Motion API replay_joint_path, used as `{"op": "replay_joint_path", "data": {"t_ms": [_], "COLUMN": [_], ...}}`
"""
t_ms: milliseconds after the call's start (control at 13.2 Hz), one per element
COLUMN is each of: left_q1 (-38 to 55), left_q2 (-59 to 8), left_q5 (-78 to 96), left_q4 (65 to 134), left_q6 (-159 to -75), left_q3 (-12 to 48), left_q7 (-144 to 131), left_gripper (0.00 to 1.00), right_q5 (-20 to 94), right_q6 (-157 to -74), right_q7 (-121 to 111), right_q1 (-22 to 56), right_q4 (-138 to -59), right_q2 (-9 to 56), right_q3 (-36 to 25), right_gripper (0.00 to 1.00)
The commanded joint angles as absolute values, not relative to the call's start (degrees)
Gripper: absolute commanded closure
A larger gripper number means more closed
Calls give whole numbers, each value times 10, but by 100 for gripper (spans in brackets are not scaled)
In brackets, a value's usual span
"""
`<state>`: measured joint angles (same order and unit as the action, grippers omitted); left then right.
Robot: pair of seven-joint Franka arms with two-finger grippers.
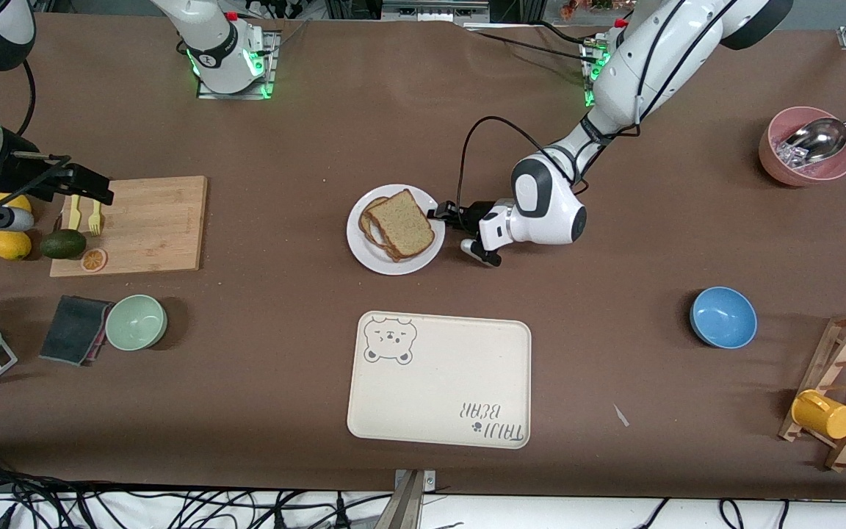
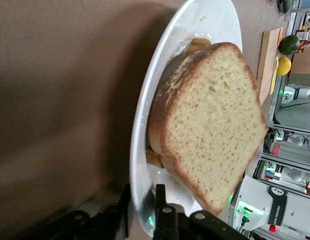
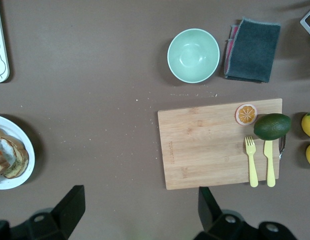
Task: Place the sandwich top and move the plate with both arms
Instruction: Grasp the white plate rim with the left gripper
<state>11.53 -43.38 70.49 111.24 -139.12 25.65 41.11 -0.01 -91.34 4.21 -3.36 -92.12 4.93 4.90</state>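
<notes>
Left gripper jaws part open around rim of round white plate; brown wholegrain bread slice on plate, just ahead of jaws. Keep plate level. Right gripper jaws apart, waiting over bamboo board.

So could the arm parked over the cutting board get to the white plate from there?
Probably yes. The right gripper hangs over the cutting board with jaws open, and only bare table lies between it and the plate. The left gripper is at the plate's rim toward the left arm's end.

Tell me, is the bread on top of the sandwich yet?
Yes. The sandwich top lies flat over the lower slices on the plate.
</notes>
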Motion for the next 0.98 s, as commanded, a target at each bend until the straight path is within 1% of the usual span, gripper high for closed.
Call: {"op": "replay_joint_path", "data": {"t_ms": [0, 75, 528, 906], "left_q1": [113, 113, 104, 60], "left_q2": [-443, -441, -439, -436], "left_q5": [725, 725, 733, 746], "left_q4": [1104, 1104, 1105, 1097], "left_q6": [-1396, -1396, -1387, -1312], "left_q3": [258, 258, 258, 260], "left_q7": [436, 437, 435, 434], "left_gripper": [95, 100, 100, 100], "right_q5": [-9, -9, -9, -9], "right_q6": [-914, -914, -911, -911], "right_q7": [36, 36, 40, 39], "right_q1": [-34, -34, -33, -33], "right_q4": [-919, -918, -918, -918], "right_q2": [47, 47, 45, 44], "right_q3": [55, 55, 57, 60], "right_gripper": [0, 0, 0, 0]}}
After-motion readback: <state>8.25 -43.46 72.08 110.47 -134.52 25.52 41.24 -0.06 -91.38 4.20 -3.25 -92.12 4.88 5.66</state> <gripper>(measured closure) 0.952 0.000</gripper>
